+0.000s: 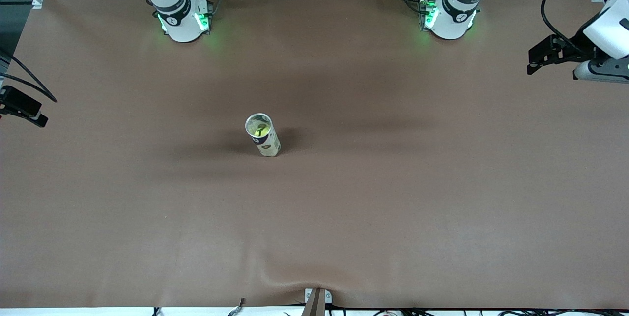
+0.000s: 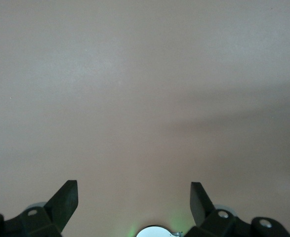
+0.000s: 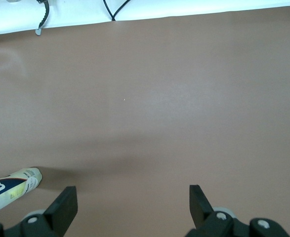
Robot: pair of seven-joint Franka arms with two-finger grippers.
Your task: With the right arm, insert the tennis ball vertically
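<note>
A clear tube can point(image 1: 264, 137) with a printed label stands upright near the table's middle, its mouth open at the top. A yellow-green tennis ball point(image 1: 260, 130) sits inside it, seen through the mouth. The right wrist view catches the can point(image 3: 12, 189) at its edge, off to one side of my right gripper point(image 3: 133, 195), which is open and holds nothing. In the front view the right gripper point(image 1: 32, 111) hangs at the right arm's end of the table, well away from the can. My left gripper point(image 2: 134, 190) is open over bare table, and it waits at the left arm's end point(image 1: 539, 59).
A brown mat point(image 1: 373, 198) covers the whole table. Both arm bases point(image 1: 183, 20) point(image 1: 449, 17) glow green along the edge farthest from the front camera. A small clamp point(image 1: 317, 299) sits at the nearest edge, with cables along it.
</note>
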